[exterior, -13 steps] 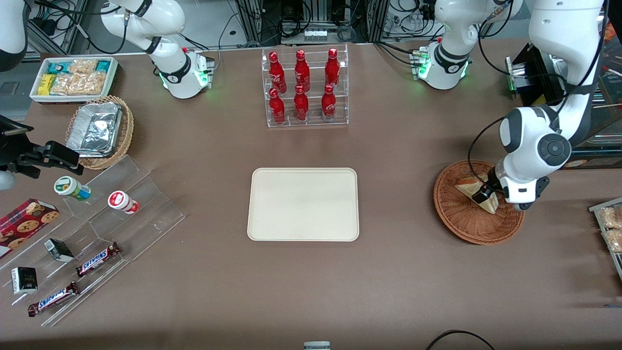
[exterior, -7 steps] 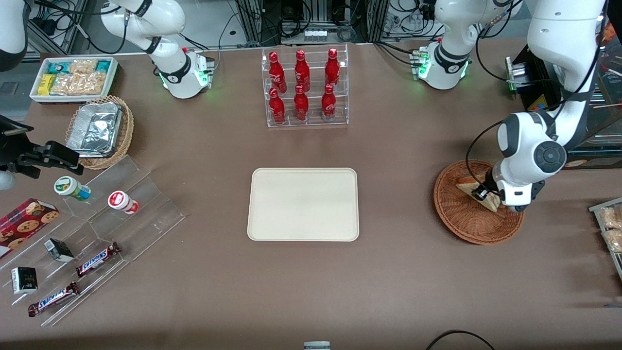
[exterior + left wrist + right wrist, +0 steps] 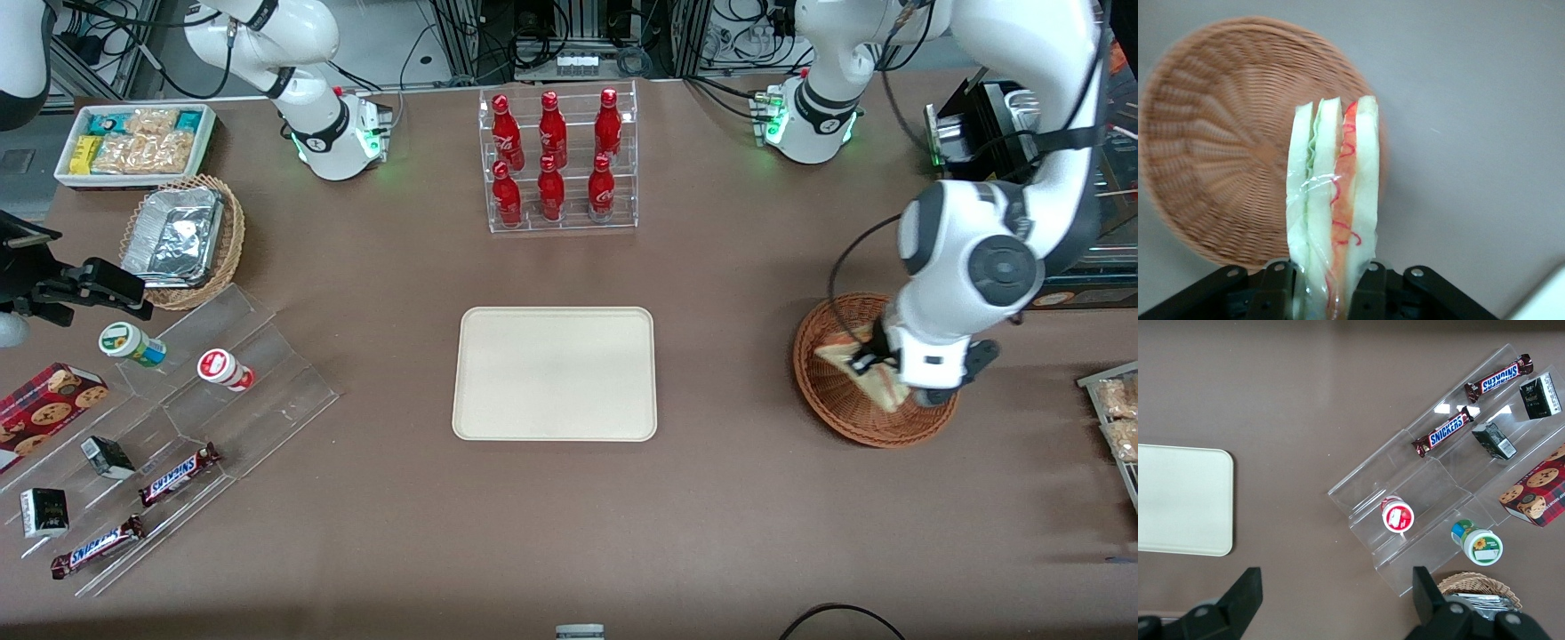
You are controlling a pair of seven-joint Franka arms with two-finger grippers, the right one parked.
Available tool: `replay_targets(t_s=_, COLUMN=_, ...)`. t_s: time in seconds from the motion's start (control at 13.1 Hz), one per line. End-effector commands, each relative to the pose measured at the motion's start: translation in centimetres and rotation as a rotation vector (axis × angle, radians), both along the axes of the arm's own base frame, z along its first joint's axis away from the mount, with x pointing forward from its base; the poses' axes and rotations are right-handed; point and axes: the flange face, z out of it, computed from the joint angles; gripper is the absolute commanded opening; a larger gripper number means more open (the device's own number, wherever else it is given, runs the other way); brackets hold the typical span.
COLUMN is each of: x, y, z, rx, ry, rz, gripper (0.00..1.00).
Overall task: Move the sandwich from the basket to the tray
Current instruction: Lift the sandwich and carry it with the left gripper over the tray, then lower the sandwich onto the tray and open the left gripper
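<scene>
the pincer (image 3: 1331, 293) is clamped on the sandwich (image 3: 1331, 200), holding it lifted above the basket (image 3: 840, 404), which sits toward the working arm's end of the surface (image 3: 711, 516). the tray (image 3: 555, 373) lies flat at the middle of the surface, well apart from the basket.

— What stays hidden over the basket (image 3: 836, 404)?
— The arm's white wrist covers the gripper (image 3: 876, 366) and part of the sandwich (image 3: 849, 360).
— And from the wrist?
— The picture's edge cuts off the fingers (image 3: 1275, 293) — and the sandwich's gripped end.
</scene>
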Motion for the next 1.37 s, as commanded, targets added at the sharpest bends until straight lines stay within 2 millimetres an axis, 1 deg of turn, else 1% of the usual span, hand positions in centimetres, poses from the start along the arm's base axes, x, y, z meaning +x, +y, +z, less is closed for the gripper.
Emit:
replay_targets(t_s=0.0, x=1.7, y=-8.4, z=-1.5, rx=-0.016, ry=0.007, rz=-0.099, gripper=0.24)
replay_targets(t_s=0.08, x=1.8, y=-10.6, z=-1.7, rx=-0.019, ry=0.003, rz=-0.145, gripper=0.22)
replay_targets(t_s=0.15, x=1.1, y=-14.2, z=-2.4, rx=-0.026, ry=0.002, rz=-0.205, gripper=0.22)
replay_targets(t_s=0.23, x=0.8, y=-17.6, z=-3.1, rx=-0.033, ry=0.003, rz=-0.252, gripper=0.26)
replay_targets(t_s=0.3, x=0.2, y=-21.1, z=-3.9, rx=-0.038, ry=0.004, rz=-0.301, gripper=0.26)
replay_targets(t_s=0.38, x=-0.6, y=-24.0, z=-5.3, rx=-0.038, ry=0.009, rz=-0.340, gripper=0.26)
replay_targets(t_s=0.46, x=-1.4, y=-26.5, z=-6.5, rx=-0.039, ry=0.016, rz=-0.375, gripper=0.24)
replay_targets(t_s=0.53, x=-2.2, y=-28.4, z=-7.7, rx=-0.038, ry=0.024, rz=-0.409, gripper=0.21)
replay_targets(t_s=0.61, x=-3.0, y=-29.9, z=-8.7, rx=-0.042, ry=0.028, rz=-0.441, gripper=0.22)
replay_targets(t_s=0.69, x=-3.5, y=-30.9, z=-9.0, rx=-0.053, ry=0.035, rz=-0.525, gripper=0.23)
replay_targets(t_s=0.76, x=-3.8, y=-31.3, z=-9.0, rx=-0.064, ry=0.041, rz=-0.643, gripper=0.26)
replay_targets(t_s=0.84, x=-3.7, y=-31.2, z=-9.3, rx=-0.074, ry=0.047, rz=-0.706, gripper=0.27)
replay_targets(t_s=0.91, x=-3.9, y=-31.5, z=-10.6, rx=-0.091, ry=0.066, rz=-0.693, gripper=0.27)
replay_targets(t_s=1.07, x=-2.7, y=-32.3, z=-11.9, rx=-0.108, ry=0.033, rz=-0.677, gripper=0.27)
replay_targets(t_s=1.14, x=-2.5, y=-32.6, z=-12.5, rx=-0.109, ry=0.028, rz=-0.644, gripper=0.27)
replay_targets(t_s=1.3, x=-3.0, y=-33.3, z=-13.1, rx=-0.107, ry=0.034, rz=-0.610, gripper=0.27)
